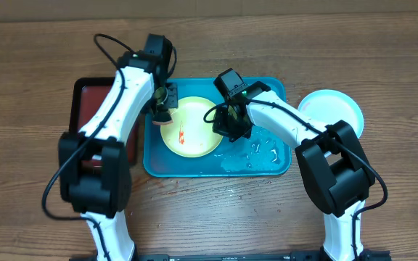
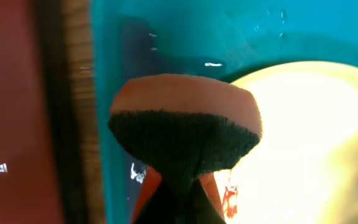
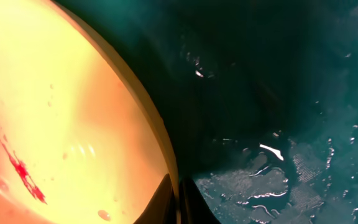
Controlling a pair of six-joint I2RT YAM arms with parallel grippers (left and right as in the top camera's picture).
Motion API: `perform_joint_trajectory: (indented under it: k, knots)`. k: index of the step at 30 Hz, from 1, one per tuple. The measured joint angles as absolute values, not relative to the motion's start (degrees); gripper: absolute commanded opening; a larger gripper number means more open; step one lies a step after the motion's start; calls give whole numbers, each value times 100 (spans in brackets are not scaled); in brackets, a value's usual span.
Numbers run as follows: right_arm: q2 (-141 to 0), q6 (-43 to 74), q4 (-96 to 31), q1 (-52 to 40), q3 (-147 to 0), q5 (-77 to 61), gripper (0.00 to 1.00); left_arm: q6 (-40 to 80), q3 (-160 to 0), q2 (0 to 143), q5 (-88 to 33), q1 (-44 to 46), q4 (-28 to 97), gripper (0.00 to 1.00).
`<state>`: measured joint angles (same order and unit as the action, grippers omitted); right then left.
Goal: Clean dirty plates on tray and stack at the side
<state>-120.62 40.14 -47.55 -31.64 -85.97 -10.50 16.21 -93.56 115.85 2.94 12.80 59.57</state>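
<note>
A pale yellow-green plate (image 1: 194, 119) lies in the left half of the turquoise tray (image 1: 271, 88), with a red smear (image 1: 182, 135) on it. My right gripper (image 1: 221, 122) is shut on the plate's right rim; the right wrist view shows its fingers (image 3: 166, 198) pinching the rim of the plate (image 3: 61, 106), one inside and one outside. My left gripper (image 1: 162, 101) is shut on an orange sponge (image 2: 185, 121) with a dark scouring face. The sponge hangs over the plate's left edge (image 2: 303, 137), above the tray (image 2: 166, 37).
A whitish-aqua plate (image 1: 331, 112) sits on the wooden table right of the tray. A dark red tray (image 1: 89, 98) with a black rim lies to the left, under my left arm. Water droplets (image 1: 256, 152) cover the turquoise tray's right half.
</note>
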Motion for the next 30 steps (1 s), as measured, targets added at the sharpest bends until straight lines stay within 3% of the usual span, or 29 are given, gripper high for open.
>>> perform_joint_trajectory:
  k: [7, 24, 30]
  knots:
    - [-12103, 4047, -4733, -3155, -8591, -1028, 4, 1131, -9356, 12239, -60, 1540, 5839, 4]
    - [-12114, 4045, -4659, -3153, -8591, -1031, 4, -237, -9369, 12261, -1015, 1868, 6471, 4]
    - [-12114, 4042, -4650, -3153, -8591, -1031, 4, -183, -9369, 12261, -622, 1868, 5970, 4]
